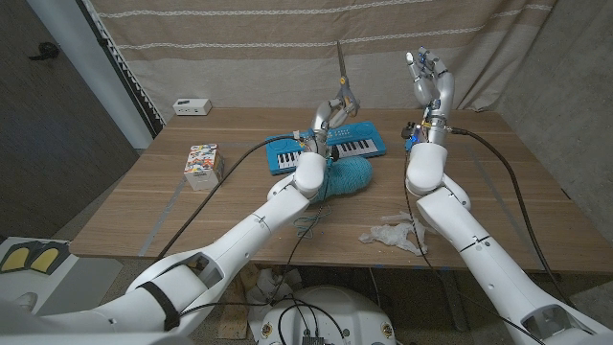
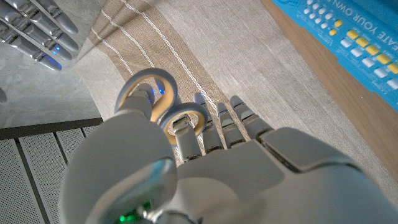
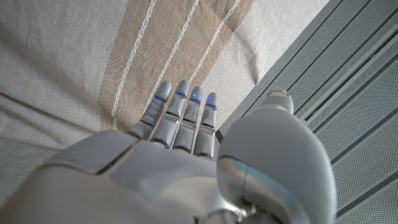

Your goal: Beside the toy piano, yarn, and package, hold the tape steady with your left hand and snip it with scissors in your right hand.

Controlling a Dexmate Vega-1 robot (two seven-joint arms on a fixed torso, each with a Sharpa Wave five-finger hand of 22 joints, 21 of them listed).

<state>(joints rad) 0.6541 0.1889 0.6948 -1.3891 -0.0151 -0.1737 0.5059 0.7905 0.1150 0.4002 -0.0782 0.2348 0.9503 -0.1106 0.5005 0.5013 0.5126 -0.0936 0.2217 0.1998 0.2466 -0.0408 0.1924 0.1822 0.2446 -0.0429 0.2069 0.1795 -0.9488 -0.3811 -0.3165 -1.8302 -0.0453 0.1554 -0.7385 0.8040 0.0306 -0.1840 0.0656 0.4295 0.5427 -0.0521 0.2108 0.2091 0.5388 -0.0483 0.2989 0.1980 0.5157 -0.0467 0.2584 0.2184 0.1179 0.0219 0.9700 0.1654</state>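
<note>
Scissors (image 1: 343, 91) stand point-up in the left hand (image 1: 330, 117) above the toy piano (image 1: 326, 149) on the table (image 1: 144, 192); the right hand (image 1: 428, 81) is raised, released. Left wrist view: fingers (image 2: 233, 121) through the loops. Tape unseen — scissors likely need passing right.

left hand (image 1: 333, 113) gripping, right hand (image 1: 429, 80) raised, empty

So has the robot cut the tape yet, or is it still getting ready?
Still getting ready. Done: the scissors are off the table, held up by the left hand above the toy piano. In hand: the right hand is raised, open and empty. Left: no tape can be made out, and nothing looks cut.
</note>
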